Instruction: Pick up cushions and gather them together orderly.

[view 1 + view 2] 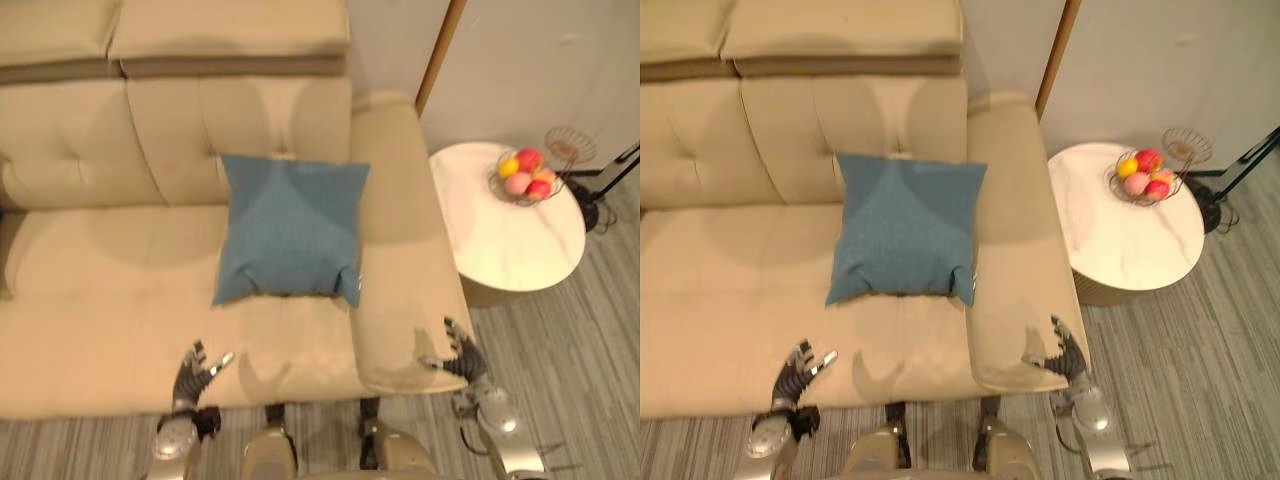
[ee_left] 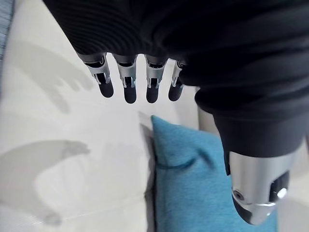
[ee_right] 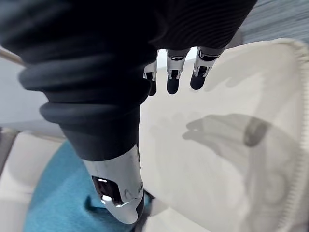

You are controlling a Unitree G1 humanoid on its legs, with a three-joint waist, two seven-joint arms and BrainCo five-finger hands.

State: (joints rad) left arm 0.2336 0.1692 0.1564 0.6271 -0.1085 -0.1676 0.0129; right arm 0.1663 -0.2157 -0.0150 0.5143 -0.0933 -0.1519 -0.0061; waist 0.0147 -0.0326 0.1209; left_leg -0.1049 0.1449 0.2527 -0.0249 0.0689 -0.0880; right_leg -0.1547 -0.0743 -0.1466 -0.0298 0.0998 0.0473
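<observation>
At the sofa's (image 1: 100, 270) near edge, the left hand (image 1: 195, 368) hovers empty, fingers spread. Farther in, the blue cushion (image 1: 290, 230) leans on the backrest (image 1: 180, 130) beside the armrest (image 1: 400, 250), over whose near end the right hand (image 1: 458, 352) hangs, fingers loose and empty. The approach looks to be the step in hand. Both hands must reach forward, and nothing blocks them. The side table (image 1: 510, 245) stands apart, right.

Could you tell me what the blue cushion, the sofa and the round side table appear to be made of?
The blue cushion looks like woven fabric: matte, with a fine grainy texture and soft creased corners. The sofa seems smooth leather or faux leather, given its faint sheen and tufted back. The side table looks like polished marble or imitation: pale, glossy, faintly veined.
</observation>
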